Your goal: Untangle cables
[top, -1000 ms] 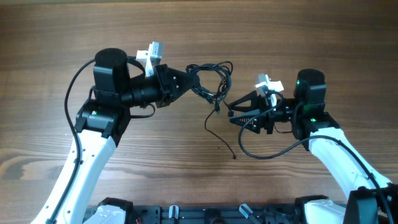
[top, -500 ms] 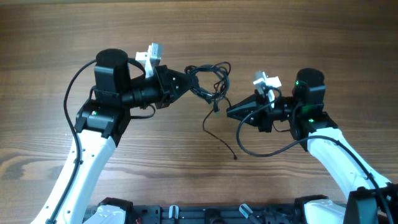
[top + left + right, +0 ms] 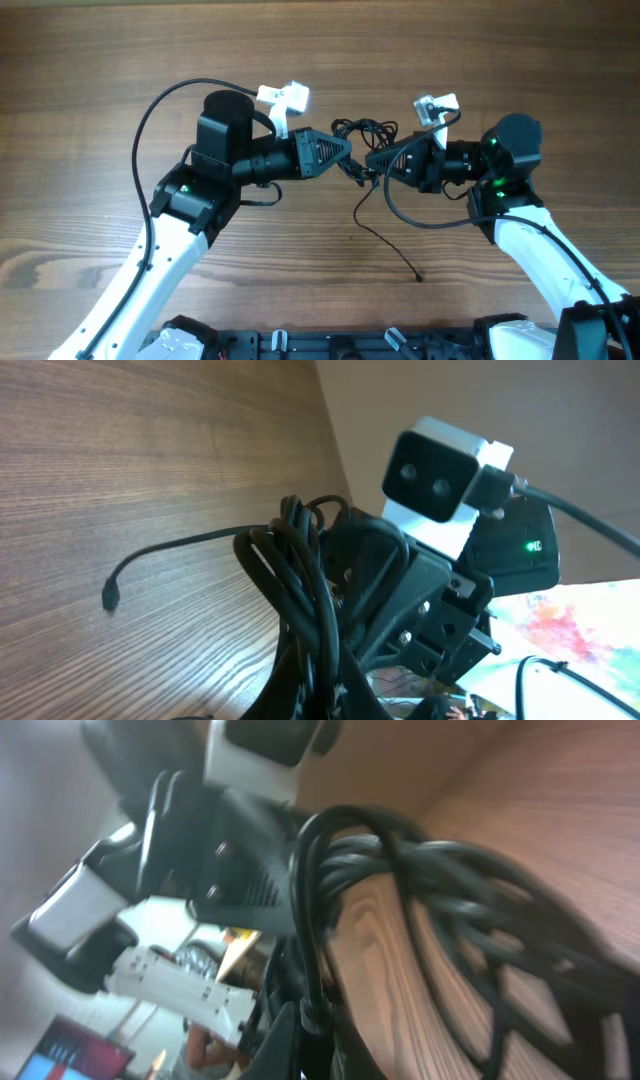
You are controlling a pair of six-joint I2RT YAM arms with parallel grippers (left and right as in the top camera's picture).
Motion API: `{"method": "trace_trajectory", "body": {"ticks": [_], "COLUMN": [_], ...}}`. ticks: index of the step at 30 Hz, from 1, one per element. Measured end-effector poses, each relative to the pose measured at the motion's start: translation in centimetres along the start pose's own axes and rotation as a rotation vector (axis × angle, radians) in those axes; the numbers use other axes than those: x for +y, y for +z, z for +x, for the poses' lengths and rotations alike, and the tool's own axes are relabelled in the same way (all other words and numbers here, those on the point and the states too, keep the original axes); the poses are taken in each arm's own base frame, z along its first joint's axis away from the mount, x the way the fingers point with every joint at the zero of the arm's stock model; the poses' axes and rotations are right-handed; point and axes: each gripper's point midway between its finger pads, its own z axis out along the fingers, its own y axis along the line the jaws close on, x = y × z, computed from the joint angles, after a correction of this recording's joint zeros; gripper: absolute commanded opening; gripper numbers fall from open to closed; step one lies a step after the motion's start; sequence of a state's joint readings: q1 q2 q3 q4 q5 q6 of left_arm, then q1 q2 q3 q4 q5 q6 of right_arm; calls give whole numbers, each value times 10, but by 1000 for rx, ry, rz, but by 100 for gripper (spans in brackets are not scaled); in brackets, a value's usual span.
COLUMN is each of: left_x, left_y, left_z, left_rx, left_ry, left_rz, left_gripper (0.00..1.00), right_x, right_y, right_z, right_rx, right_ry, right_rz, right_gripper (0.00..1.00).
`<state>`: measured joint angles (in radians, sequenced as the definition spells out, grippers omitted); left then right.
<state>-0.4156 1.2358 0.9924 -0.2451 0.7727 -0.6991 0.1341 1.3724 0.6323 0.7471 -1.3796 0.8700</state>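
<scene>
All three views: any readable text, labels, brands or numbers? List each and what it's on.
No readable text in any view.
Overhead: no markings show on the left gripper, right gripper, cables or table.
Left wrist: only a green light on the other arm, no characters.
Right wrist: a coloured patch at bottom left, too blurred to read.

Left tool (image 3: pixel 347 159) and right tool (image 3: pixel 373 160) both clamped, tips nearly meeting

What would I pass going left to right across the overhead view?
The left arm's black joint → white left wrist camera → knotted cables → white right wrist camera → right arm's green-lit joint.
</scene>
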Motion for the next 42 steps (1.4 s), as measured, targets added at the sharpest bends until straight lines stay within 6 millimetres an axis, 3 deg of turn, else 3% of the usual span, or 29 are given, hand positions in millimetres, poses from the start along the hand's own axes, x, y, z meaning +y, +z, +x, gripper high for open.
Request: {"method": "trace_trajectory", "body": {"ticks": [9, 16, 23, 25, 28, 30, 32, 35, 36, 42], "left_x": [-1, -1, 7, 9, 11, 12, 12, 11, 11, 7], "left_y": [1, 1, 1, 1, 0, 0, 0, 0, 0, 1], "left_z": [-4, -9, -16, -17, -17, -19, -20, -20, -20, -17], "left_rx": [-22, -43, -97, -100, -107, -116, -120, -120, -120, -91], "left_ry": [-10, -65, -146, -155, -163, -161, -159, -156, -145, 90], "left_rz": [0, -7, -54, -59, -71, -74, -74, -73, -73, -64], "left_gripper": [4, 4, 4, 4, 4, 4, 4, 4, 4, 4], "right_x": [-38, -38, -33, -35, -39, -40, -40, -40, -40, -39], "right_y": [-4, -3, 13, 14, 13, 13, 14, 13, 13, 7], "right_z": [-11, -11, 5, 9, 15, 18, 19, 19, 19, 19], "right_rx": [-126, -129, -61, -51, -33, -23, -17, -16, -16, -9], "right_ry": [171, 171, 143, 145, 152, 146, 134, 120, 117, 124], "right_rz": [163, 167, 143, 148, 159, 164, 163, 164, 165, 147], "right_gripper": [6, 15, 22, 28, 46, 51, 50, 17, 12, 4]}}
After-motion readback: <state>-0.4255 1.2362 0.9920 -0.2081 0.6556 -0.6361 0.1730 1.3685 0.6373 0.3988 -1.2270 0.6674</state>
